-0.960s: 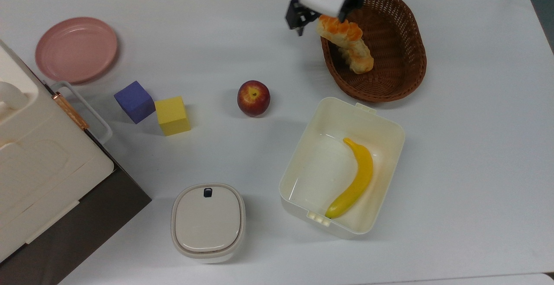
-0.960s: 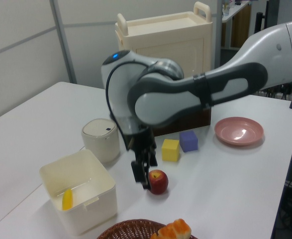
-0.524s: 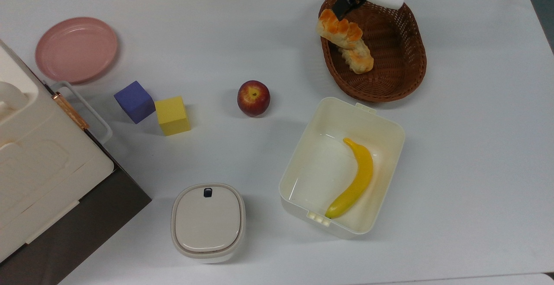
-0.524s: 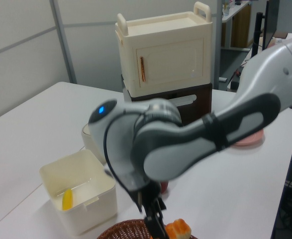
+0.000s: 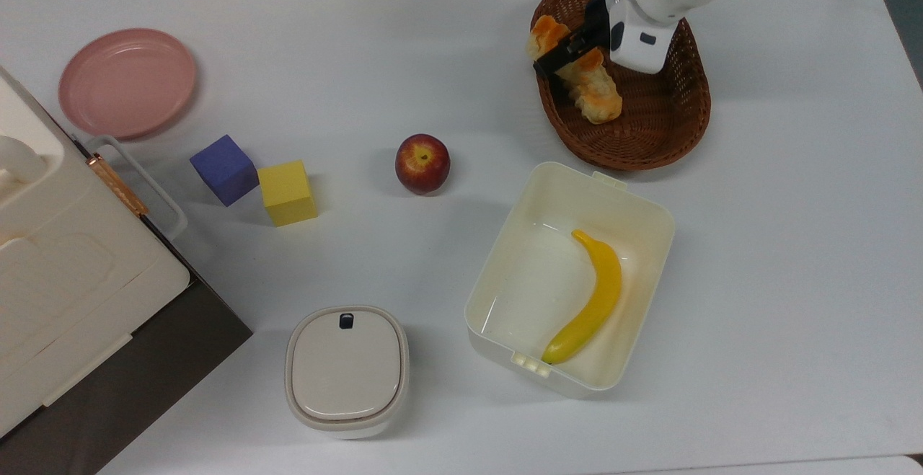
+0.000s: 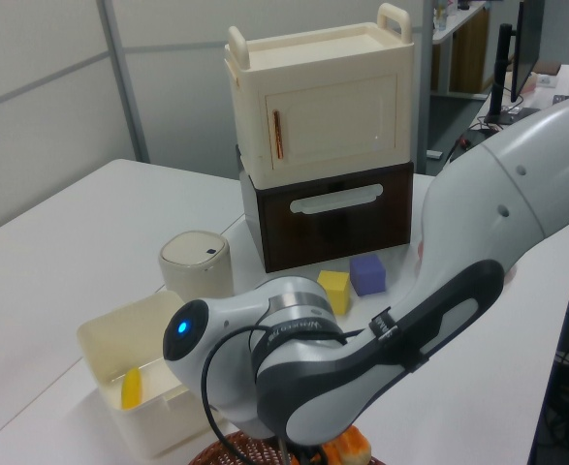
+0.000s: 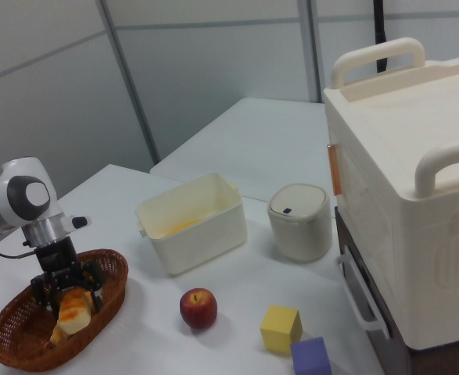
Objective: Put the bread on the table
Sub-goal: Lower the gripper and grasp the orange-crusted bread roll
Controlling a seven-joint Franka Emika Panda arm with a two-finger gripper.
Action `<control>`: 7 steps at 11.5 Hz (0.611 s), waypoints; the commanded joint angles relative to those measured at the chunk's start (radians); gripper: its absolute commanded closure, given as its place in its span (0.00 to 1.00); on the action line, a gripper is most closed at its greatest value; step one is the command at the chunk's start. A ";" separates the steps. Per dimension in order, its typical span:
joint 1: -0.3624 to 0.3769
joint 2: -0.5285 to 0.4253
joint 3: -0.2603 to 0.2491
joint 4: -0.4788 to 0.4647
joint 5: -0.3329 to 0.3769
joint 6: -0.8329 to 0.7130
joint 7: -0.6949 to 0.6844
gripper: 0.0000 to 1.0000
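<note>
In the upper right of the top view, the claw (image 5: pixel 561 57) reaches down into the brown wicker basket (image 5: pixel 667 118), its black fingers (image 5: pixel 551 64) set on either side of the bread (image 5: pixel 549 32). The fingers stand apart around the orange-glazed bun, and whether they already press on it cannot be told. The bread lies inside the basket at its upper left rim in the top view, resting against a paler tan loaf (image 5: pixel 597 94) that slants toward the basket's middle.

In the right view the same scene sits at the lower left: the claw (image 7: pixel 65 287) hangs at a tilt over the basket (image 7: pixel 14 344), with the bread (image 7: pixel 74 308) between its fingers (image 7: pixel 39 291). In the left view the arm (image 6: pixel 362 339) bulks across the lower frame, and a bit of the orange bun (image 6: pixel 347 448) peeks out at the bottom edge.

The white tabletop (image 5: pixel 793 244) carries the rest. Below the basket in the top view stands an open cream bin (image 5: pixel 649 208) holding a banana (image 5: pixel 591 295). A red apple (image 5: pixel 422 163) sits near the centre, a yellow cube (image 5: pixel 287 192) and a purple cube (image 5: pixel 224 169) touch each other to its left, and a pink plate (image 5: pixel 127 82) lies at the upper left. A lidded cream canister (image 5: pixel 347 370) stands at the lower middle, and a cream cabinet (image 5: pixel 65 273) occupies the left edge.
</note>
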 commanded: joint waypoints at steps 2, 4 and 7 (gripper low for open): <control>0.007 -0.010 -0.011 0.012 -0.012 0.028 -0.010 0.44; 0.009 -0.045 -0.009 0.041 0.020 -0.024 -0.005 0.47; -0.015 -0.093 -0.019 0.083 0.056 -0.073 -0.007 0.46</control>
